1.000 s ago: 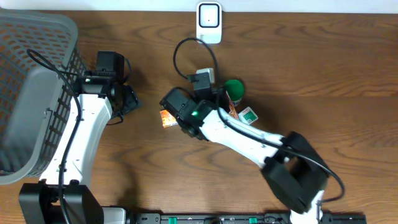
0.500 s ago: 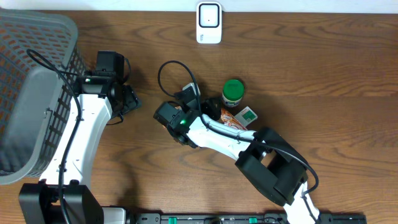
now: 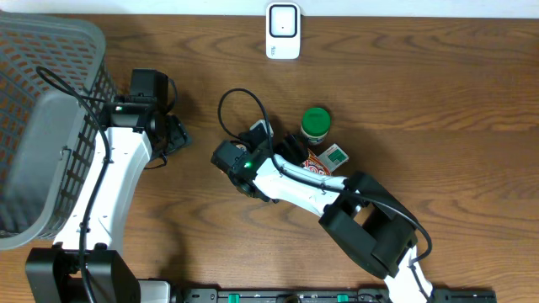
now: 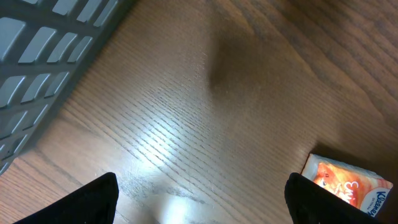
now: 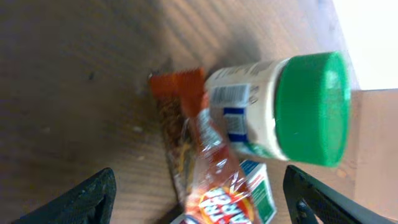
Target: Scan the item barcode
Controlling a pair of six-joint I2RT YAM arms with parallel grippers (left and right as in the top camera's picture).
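The basket [image 3: 34,126] fills the left edge of the desk [image 3: 472,84], I'd guess as the drop for scanned goods. My left gripper [image 4: 202,199] hangs wide and empty near it, parked clear of the work. The right gripper [image 5: 199,199] is spread wide too, holding nothing, low over the mid-desk cluster. The scanner [image 3: 283,30] sits at the far edge, well apart from it all. The bottle [image 3: 317,123] stands upright, the packet [image 3: 316,164], likely my item, lies against its base, a small box [image 3: 336,154] just beside; nothing is at the scanner yet
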